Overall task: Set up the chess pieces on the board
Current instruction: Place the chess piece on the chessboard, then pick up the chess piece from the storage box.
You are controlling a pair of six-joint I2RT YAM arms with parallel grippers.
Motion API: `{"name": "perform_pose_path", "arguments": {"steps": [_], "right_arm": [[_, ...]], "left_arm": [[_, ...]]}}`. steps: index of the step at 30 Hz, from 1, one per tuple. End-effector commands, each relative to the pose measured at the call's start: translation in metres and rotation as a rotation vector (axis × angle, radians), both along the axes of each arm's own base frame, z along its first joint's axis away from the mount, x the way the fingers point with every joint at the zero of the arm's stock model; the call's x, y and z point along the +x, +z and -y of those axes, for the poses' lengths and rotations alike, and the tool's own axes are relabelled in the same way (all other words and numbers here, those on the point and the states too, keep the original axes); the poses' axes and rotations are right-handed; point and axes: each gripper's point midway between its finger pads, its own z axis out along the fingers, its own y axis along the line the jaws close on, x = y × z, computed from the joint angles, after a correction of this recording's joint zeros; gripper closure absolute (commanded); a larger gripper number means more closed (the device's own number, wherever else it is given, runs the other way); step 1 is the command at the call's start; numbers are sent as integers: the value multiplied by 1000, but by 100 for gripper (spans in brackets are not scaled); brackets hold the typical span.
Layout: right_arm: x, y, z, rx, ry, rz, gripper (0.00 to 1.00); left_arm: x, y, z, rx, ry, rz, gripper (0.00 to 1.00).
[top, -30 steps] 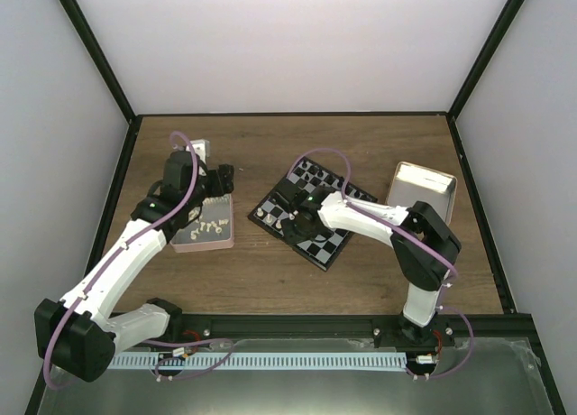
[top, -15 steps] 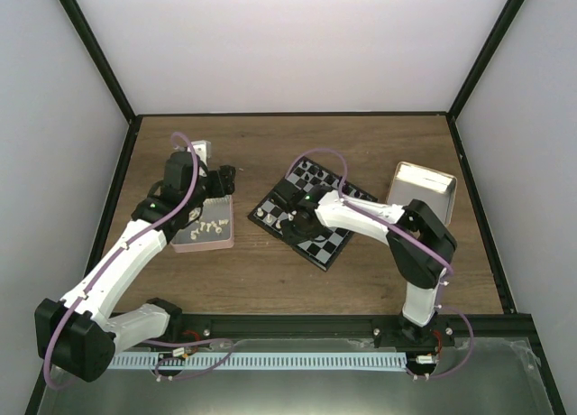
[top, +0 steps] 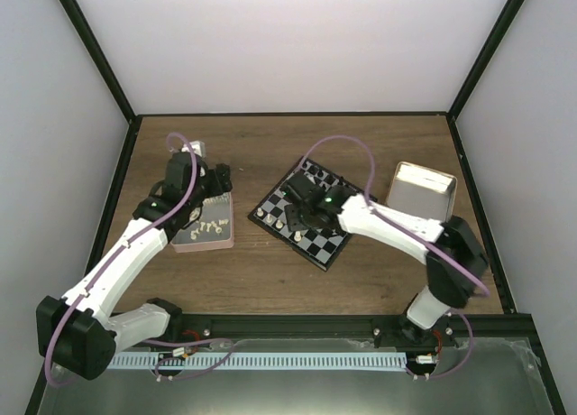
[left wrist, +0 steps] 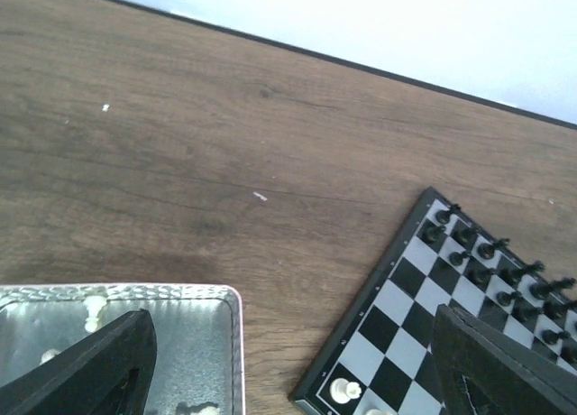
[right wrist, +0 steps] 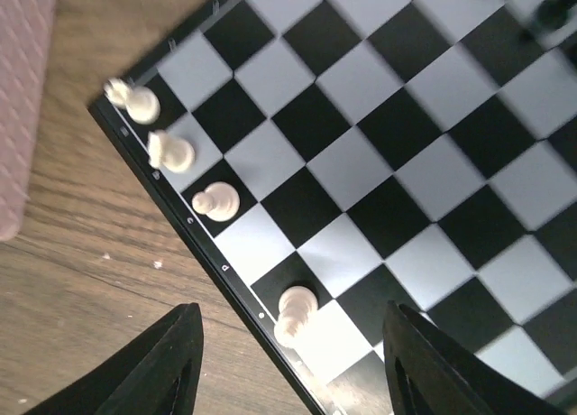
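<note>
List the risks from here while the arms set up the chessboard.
1. The right gripper is open above a white piece standing on the board. Coming back down at an angle might tip that piece into its neighbours along the board edge.
2. The left gripper is open by the pink tray, where the loose white pieces lie close together. It might pinch two at once or knock one out.
</note>
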Motion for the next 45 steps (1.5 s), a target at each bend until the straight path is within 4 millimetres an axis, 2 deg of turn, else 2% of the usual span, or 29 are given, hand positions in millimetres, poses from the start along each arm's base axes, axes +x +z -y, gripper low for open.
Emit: {"name": "perform_pose_path", "arguments": {"steps": [1,4,8,11,14,17,22,29,36,40,44,45], "right_arm": [[17,56,19,139,-160,203,43],[18,66,35,194,-219,245,42],[15,66,40,243,-238,249,42],[13,62,33,282,-215,234,43],[10,58,27,309,-188,218,44],[7,55,24,328,-172,213,44],[7,54,26,325,-162,224,46],[10,65,35,329,-172,282,50],[11,72,42,333,-185,320,52],[11,68,41,332,-188,309,52],[12,67,40,333,-185,307,52],[12,66,39,330,-184,306,52]], "left_arm": [[-1,-34,-16,-2,120,-99,14],[-3,-65,-23,-14,164,-203,15],[-7,-111,-38,-19,227,-342,32],[-8,-138,-52,-5,277,-403,41],[-6,-154,-63,-39,301,-468,47],[-6,-165,-71,-84,326,-508,48],[-13,-188,-82,-57,366,-580,58],[0,-199,-85,-40,353,-593,70],[8,-199,-91,-1,367,-589,79],[9,-194,-95,22,377,-578,79],[10,-188,-96,27,378,-565,64],[10,-188,-96,27,377,-564,62]]}}
